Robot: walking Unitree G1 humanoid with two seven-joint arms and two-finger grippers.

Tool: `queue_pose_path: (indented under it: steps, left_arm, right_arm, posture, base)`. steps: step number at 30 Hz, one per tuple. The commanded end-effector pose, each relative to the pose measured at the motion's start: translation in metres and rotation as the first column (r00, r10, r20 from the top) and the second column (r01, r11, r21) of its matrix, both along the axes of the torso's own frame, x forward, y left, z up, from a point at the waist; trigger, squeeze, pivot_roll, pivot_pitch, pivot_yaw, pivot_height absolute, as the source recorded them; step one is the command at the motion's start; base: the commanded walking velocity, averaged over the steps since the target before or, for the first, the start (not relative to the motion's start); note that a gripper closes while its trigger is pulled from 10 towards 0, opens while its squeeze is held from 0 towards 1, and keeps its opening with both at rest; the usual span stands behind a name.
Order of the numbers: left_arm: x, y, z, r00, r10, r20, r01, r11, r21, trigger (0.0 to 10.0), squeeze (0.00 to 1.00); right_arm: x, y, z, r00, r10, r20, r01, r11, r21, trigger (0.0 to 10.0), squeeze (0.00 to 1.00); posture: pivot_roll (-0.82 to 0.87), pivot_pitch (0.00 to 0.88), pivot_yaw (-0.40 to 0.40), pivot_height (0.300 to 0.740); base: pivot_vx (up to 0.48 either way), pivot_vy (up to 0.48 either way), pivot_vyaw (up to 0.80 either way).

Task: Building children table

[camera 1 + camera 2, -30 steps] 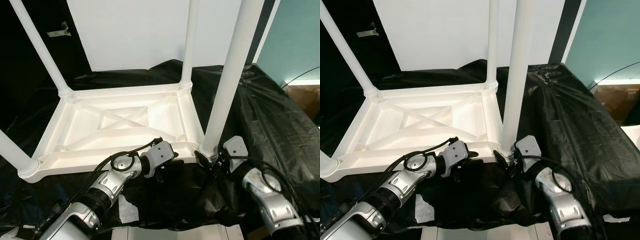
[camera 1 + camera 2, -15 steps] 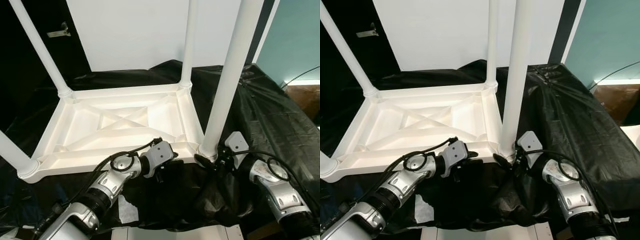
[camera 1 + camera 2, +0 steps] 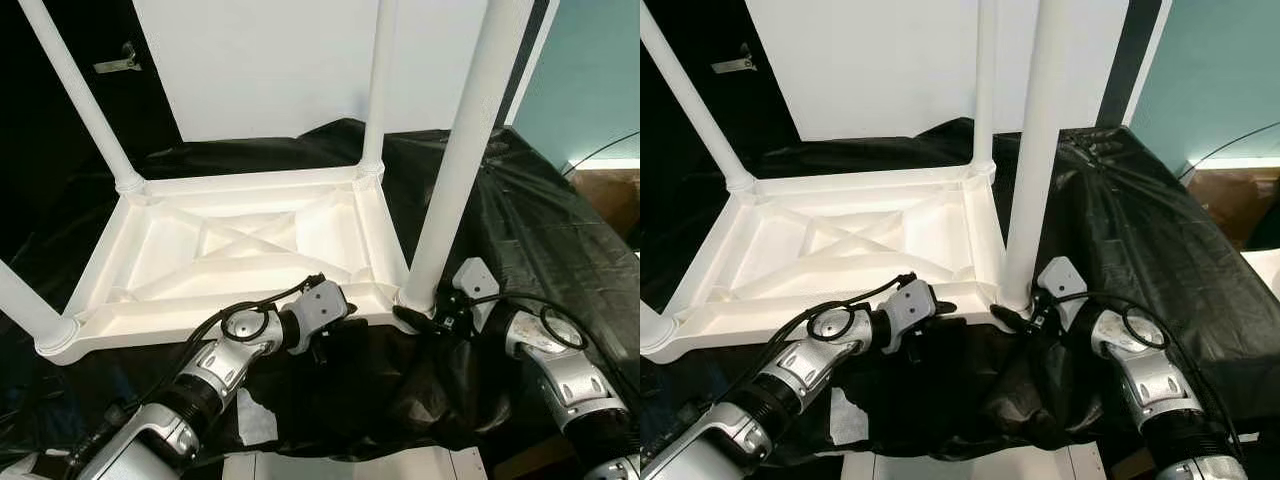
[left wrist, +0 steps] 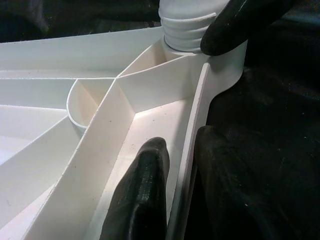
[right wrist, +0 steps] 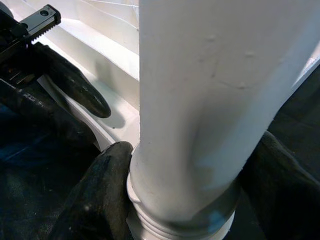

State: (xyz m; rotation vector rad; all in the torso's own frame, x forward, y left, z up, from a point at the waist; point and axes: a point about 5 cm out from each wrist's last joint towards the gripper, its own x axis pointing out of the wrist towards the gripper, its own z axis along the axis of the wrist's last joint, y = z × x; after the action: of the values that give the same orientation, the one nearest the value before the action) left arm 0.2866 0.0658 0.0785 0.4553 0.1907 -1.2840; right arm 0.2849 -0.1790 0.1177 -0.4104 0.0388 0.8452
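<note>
Both silver arms reach forward and inward, the left end effector (image 3: 335,322) pinching the near rim of the upturned white table (image 3: 240,245) between its black fingers (image 4: 142,190), while the right end effector (image 3: 425,315) clasps the base of the near right leg (image 3: 455,160).

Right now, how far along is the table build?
Done: the upside-down tabletop has all four legs standing in its corner sockets. In hand: the right gripper clamps the base of the near-right leg, apparently seating it, and the left gripper pinches the near rim beside it. Left: release and flip the table upright.
</note>
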Motion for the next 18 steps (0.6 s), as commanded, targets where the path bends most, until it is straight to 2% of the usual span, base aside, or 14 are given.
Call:
queue_pose_path:
  steps: [1, 8, 9, 10, 11, 12, 14, 15, 16, 18]
  left_arm:
    - [-0.031, 0.012, -0.038, 0.939, -0.214, -0.269, 0.254, 0.959, 0.124, 10.0, 0.00]
    - [-0.031, 0.012, -0.037, 0.939, -0.215, -0.269, 0.255, 0.959, 0.125, 10.0, 0.00]
    - [-0.031, 0.012, -0.037, 0.939, -0.216, -0.269, 0.256, 0.958, 0.126, 10.0, 0.00]
    - [-0.031, 0.012, -0.037, 0.938, -0.217, -0.269, 0.258, 0.958, 0.127, 10.0, 0.00]
    - [-0.031, 0.012, -0.037, 0.938, -0.217, -0.269, 0.258, 0.958, 0.127, 10.0, 0.00]
    - [-0.030, 0.012, -0.037, 0.939, -0.217, -0.268, 0.258, 0.958, 0.127, 10.0, 0.00]
    - [-0.030, 0.012, -0.037, 0.940, -0.215, -0.267, 0.255, 0.959, 0.125, 10.0, 0.00]
    - [-0.030, 0.012, -0.037, 0.940, -0.213, -0.267, 0.253, 0.959, 0.125, 10.0, 0.00]
    - [-0.030, 0.012, -0.037, 0.940, -0.213, -0.267, 0.253, 0.959, 0.125, 10.0, 0.00]
    - [-0.031, 0.013, -0.038, 0.939, -0.212, -0.270, 0.253, 0.959, 0.125, 10.0, 0.00]
  right_arm:
    - [0.003, -0.006, 0.009, 1.000, -0.004, 0.029, 0.004, 1.000, 0.002, 0.0, 0.00]
    - [0.004, -0.008, 0.005, 0.999, -0.042, 0.016, 0.042, 0.999, 0.026, 0.0, 0.00]
    - [0.010, -0.009, 0.006, 0.987, -0.151, 0.045, 0.147, 0.986, 0.085, 0.0, 0.00]
    - [0.013, -0.010, 0.003, 0.955, -0.292, 0.056, 0.282, 0.949, 0.144, 0.0, 0.00]
    - [0.013, -0.010, 0.003, 0.955, -0.292, 0.056, 0.282, 0.949, 0.144, 0.0, 0.00]
    - [0.009, -0.009, -0.006, 0.893, -0.447, 0.050, 0.431, 0.881, 0.195, 0.0, 0.00]
    - [-0.006, -0.005, -0.023, 0.776, -0.630, 0.023, 0.611, 0.761, 0.220, 0.0, 0.00]
    - [-0.013, -0.002, -0.029, 0.735, -0.678, 0.008, 0.659, 0.718, 0.221, 0.0, 0.00]
    - [-0.013, -0.002, -0.029, 0.735, -0.678, 0.008, 0.659, 0.718, 0.221, 0.0, 0.00]
    - [-0.022, 0.002, -0.035, 0.640, -0.768, -0.008, 0.750, 0.623, 0.223, 0.0, 0.00]
  posture:
    - [-0.08, 0.000, 0.001, 0.740]
    - [-0.08, 0.000, 0.001, 0.740]
    - [-0.08, 0.000, 0.001, 0.740]
    - [-0.08, 0.000, 0.000, 0.740]
    - [-0.08, 0.000, 0.000, 0.740]
    - [-0.07, 0.000, -0.002, 0.740]
    - [-0.07, 0.000, -0.007, 0.740]
    - [-0.07, 0.000, -0.006, 0.740]
    - [-0.07, 0.000, -0.006, 0.740]
    - [-0.07, 0.002, -0.001, 0.740]
  base:
    - [0.000, 0.000, 0.00]
    - [0.000, 0.000, 0.00]
    - [0.000, 0.000, 0.00]
    - [0.000, 0.000, 0.00]
    - [0.000, 0.000, 0.00]
    - [0.000, 0.000, 0.00]
    - [0.000, 0.000, 0.00]
    - [0.000, 0.000, 0.00]
    - [0.000, 0.000, 0.00]
    - [0.000, 0.000, 0.00]
